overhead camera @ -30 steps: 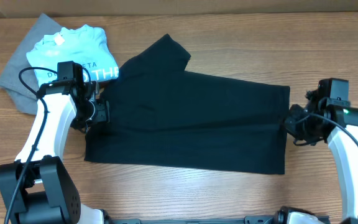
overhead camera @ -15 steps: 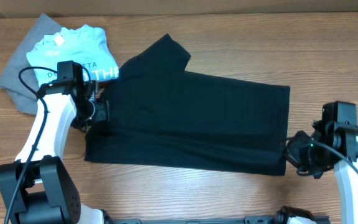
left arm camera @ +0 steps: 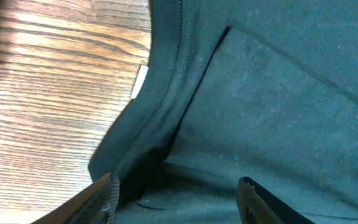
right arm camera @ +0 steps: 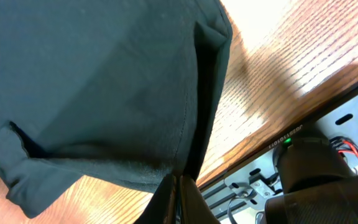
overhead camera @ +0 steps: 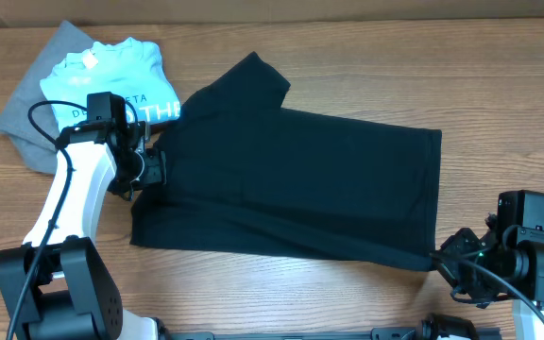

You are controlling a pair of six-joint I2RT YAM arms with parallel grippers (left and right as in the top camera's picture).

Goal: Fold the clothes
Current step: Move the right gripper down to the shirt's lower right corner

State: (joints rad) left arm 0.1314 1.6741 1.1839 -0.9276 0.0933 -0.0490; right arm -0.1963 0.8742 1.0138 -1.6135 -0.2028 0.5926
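The black T-shirt (overhead camera: pixel 291 179) lies spread across the middle of the table, one sleeve pointing to the back. My left gripper (overhead camera: pixel 149 170) is open over the shirt's left edge; in the left wrist view its fingers (left arm camera: pixel 176 196) straddle the black neck hem (left arm camera: pixel 166 93), with the white tag (left arm camera: pixel 140 81) showing beside it. My right gripper (overhead camera: pixel 447 257) is shut on the shirt's front right corner (right arm camera: pixel 191 149) near the table's front edge.
A light blue T-shirt with white lettering (overhead camera: pixel 111 80) lies on a grey garment (overhead camera: pixel 31 113) at the back left. The table's front edge and the metal frame (right arm camera: pixel 291 155) lie right beside the right gripper.
My right gripper has moved toward the front edge, pulling the shirt's right hem with it. The left arm has stayed in place.
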